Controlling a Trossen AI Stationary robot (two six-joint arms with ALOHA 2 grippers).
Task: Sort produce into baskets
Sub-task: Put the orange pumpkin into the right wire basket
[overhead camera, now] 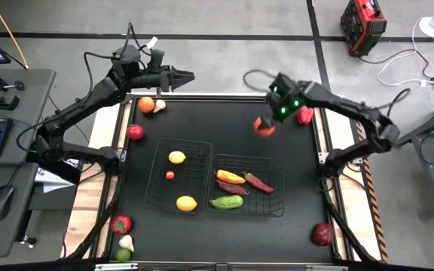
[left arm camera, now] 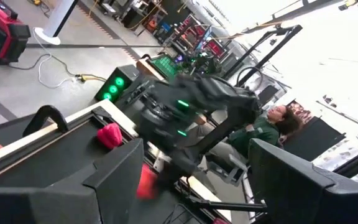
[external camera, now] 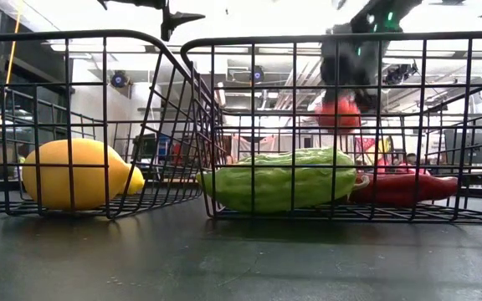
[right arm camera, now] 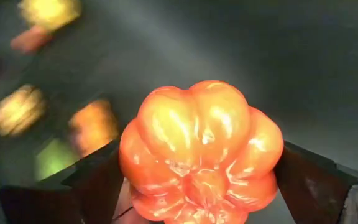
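My right gripper (overhead camera: 267, 125) is shut on a small orange-red lobed bell pepper, held in the air over the table's far right part, beyond the right wire basket (overhead camera: 280, 161). That basket holds peppers (overhead camera: 230, 177) and a green cucumber (external camera: 279, 178), which lie on its mesh floor. The left basket (overhead camera: 157, 144) holds two lemons (overhead camera: 187, 202) and a small red piece (overhead camera: 169, 175). My left gripper (overhead camera: 185, 76) is open and empty, raised above the table's far edge. My right gripper pinches the bell pepper by two opposite sides (right arm camera: 129, 165) between its two fingers (right arm camera: 95, 183). The fingers point down from above. The bell pepper hangs below the gripper, clear of the table, as the low view (external camera: 338, 113) shows.
Loose produce lies round the baskets: an orange (overhead camera: 146, 105) and garlic (overhead camera: 159, 106) far left, a red apple (overhead camera: 135, 132), a red piece (overhead camera: 305, 115) far right, a red apple (overhead camera: 322, 233) near right, and red, white and green pieces (overhead camera: 122, 239) near left. A person (left arm camera: 272, 121) sits beyond the table.
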